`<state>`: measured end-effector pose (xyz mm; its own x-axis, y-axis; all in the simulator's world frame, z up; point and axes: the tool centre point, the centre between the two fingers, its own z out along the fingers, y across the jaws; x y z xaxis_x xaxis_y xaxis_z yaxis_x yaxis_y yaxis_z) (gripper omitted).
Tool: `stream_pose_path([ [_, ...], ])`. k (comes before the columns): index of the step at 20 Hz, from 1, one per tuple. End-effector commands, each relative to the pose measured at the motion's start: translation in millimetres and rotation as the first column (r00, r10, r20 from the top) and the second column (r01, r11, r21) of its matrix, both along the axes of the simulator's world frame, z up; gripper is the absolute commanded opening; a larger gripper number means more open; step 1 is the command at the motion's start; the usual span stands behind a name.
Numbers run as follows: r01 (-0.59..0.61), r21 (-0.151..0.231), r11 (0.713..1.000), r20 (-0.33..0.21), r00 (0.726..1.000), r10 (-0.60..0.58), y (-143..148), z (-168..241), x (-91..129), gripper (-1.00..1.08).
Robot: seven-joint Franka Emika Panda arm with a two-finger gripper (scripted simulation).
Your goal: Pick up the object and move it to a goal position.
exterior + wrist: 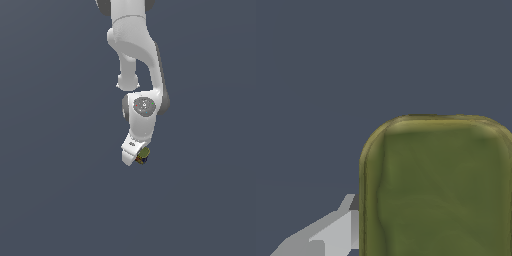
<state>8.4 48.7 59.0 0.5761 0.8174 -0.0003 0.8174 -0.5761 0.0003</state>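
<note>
- Flat slate-grey background surrounds you; no goal marker shows.
- Your end effector (136, 159) looks closed on the olive-topped box (144, 155), seemingly aloft.
- Carry it steadily; avoid jerks.

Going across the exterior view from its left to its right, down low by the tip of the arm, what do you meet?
Plain dark background, then the white gripper, then the small olive-topped object right against it, then plain background again.
</note>
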Motion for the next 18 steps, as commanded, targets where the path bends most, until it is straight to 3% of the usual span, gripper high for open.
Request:
stream_pose_path([
  [1, 0.000, 0.001, 1.000, 0.000, 1.000, 0.000, 0.5, -0.5, -0.1, -1.00],
  [10, 0.000, 0.000, 1.000, 0.000, 1.000, 0.000, -2.7, 0.9, -2.1, -1.00],
  [18, 0.000, 0.000, 1.000, 0.000, 1.000, 0.000, -25.8, 8.5, -20.7, -1.00],
])
